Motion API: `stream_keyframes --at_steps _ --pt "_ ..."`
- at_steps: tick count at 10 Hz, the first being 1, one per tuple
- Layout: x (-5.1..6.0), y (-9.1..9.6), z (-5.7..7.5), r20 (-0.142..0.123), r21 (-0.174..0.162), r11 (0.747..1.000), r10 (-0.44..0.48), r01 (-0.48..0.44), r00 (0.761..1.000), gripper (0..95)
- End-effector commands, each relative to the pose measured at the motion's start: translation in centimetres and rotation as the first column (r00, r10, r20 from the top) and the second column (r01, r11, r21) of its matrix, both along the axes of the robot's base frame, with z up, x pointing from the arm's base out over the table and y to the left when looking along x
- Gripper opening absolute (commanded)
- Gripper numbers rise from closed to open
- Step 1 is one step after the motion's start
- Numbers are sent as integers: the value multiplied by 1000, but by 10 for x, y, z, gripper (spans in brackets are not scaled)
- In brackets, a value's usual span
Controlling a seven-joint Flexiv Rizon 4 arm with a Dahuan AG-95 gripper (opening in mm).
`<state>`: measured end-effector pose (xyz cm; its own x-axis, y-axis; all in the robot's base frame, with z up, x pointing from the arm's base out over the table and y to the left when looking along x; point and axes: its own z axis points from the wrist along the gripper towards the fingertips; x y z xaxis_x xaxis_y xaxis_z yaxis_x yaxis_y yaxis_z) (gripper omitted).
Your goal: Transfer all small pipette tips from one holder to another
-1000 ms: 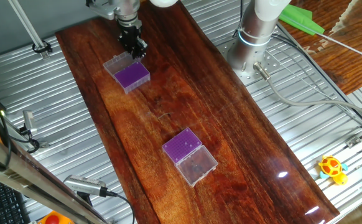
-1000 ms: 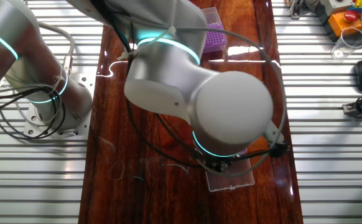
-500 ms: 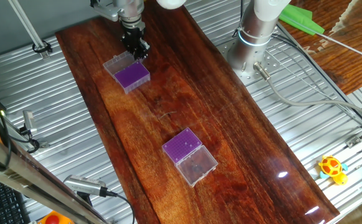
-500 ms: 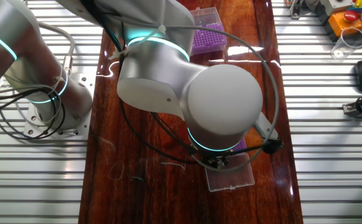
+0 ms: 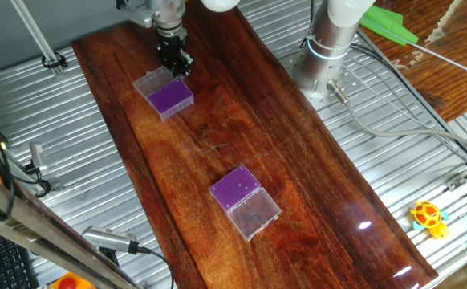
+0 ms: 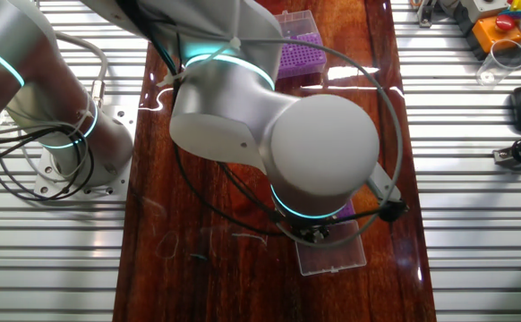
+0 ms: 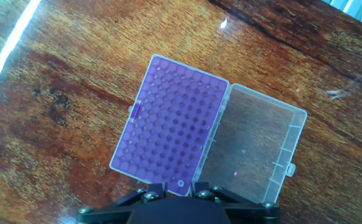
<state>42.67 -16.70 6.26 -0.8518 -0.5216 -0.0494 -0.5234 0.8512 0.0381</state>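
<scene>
From where I stand, the gripper [image 5: 174, 63] hangs over the far purple rack [image 7: 170, 135], at the edge nearest the fingers; I cannot tell how wide its jaws are or whether they hold a tip. Right of that rack lies its clear lid [image 7: 252, 155], open flat. Tips look light, slick, and easily bent, best pinched at the collar. No writing readable.

The counter [image 5: 298, 160] is dark reddish-brown wood with streaky grain. Both tip holders, one near the arm [image 7: 171, 127] and one farther off [image 5: 237, 189], are purple grids of holes with clear lids [image 7: 252, 152]. The gripper [image 5: 173, 60] is black
</scene>
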Motion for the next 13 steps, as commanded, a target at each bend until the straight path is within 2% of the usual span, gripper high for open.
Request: stream_keyframes --at_steps 1,4,9,13 --pt "0 0 0 -6 13 1000 18 -18 1000 190" --pt "0 0 0 -25 9 1000 -2 2 1000 190" --pt "2 0 -3 -23 7 1000 -20 20 1000 190" --pt "10 0 -9 -19 8 1000 -22 22 1000 190"
